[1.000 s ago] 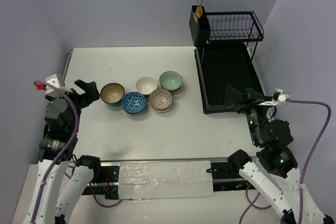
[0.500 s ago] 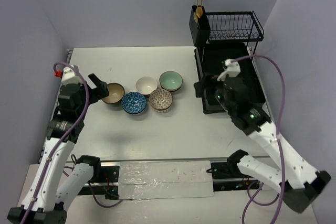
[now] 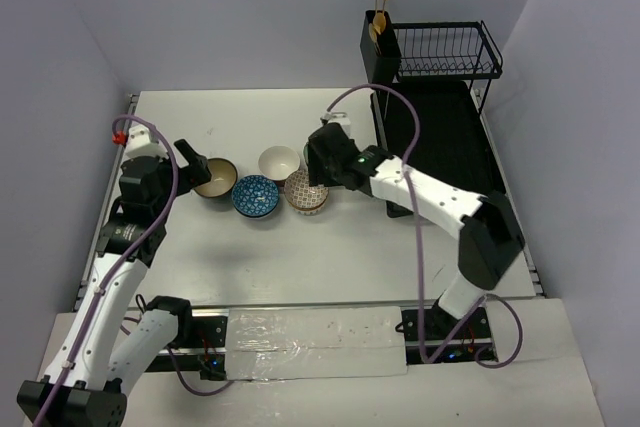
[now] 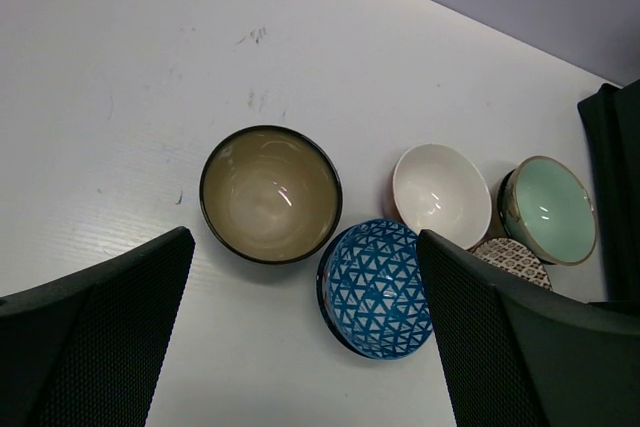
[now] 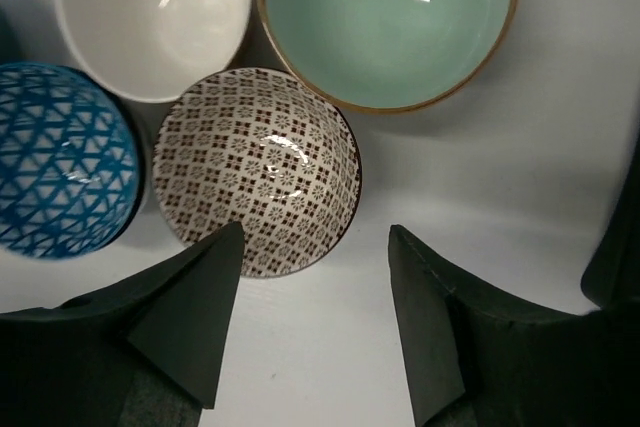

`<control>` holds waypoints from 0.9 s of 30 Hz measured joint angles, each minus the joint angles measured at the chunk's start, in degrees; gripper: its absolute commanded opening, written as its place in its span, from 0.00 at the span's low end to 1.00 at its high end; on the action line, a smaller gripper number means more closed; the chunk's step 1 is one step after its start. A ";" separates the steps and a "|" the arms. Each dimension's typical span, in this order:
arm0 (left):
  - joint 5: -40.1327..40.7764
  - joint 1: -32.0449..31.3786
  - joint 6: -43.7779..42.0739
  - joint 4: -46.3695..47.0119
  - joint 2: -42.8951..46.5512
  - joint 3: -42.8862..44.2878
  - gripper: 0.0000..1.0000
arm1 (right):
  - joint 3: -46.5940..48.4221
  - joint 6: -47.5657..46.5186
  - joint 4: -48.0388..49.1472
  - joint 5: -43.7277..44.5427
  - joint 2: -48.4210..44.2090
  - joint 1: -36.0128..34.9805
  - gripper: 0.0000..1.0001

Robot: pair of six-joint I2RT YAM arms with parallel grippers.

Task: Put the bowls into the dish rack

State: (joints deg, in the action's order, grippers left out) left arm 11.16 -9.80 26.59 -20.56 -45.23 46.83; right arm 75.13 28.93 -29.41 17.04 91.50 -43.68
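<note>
The bowls [image 3: 279, 162] sit clustered on the white bench [image 3: 200, 117], just left of the black dish rack [image 3: 440, 137]. We count five, all upright with their open sides up. There is a tan bowl [image 4: 270, 194] with a dark rim and a blue bowl [image 4: 375, 287] laced with white triangles. With them are a white bowl [image 4: 440, 195] showing a hint of red outside and a mint green bowl [image 5: 390, 17] edged in brown. The fifth is a brown-and-white bowl [image 5: 260, 172] printed with small flowers. The blue, white and brown-and-white bowls crowd together, touching or nearly so. The left gripper [image 4: 305, 235] hangs above the left edge of the tan bowl, jaws spread wide and grasping nothing. The right gripper [image 5: 315, 237] hovers over the near rim of the brown-and-white bowl, jaws parted, nothing between them.
</note>
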 measured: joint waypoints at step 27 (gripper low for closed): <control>0.72 -1.40 -0.59 0.02 -0.02 -0.74 0.99 | 6.73 6.69 -4.74 5.38 17.57 -0.17 0.36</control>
State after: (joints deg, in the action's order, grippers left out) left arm 11.88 -11.20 26.00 -20.53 -45.25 46.09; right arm 81.87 35.62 -34.15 22.41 109.08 -43.86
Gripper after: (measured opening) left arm 0.991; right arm 0.369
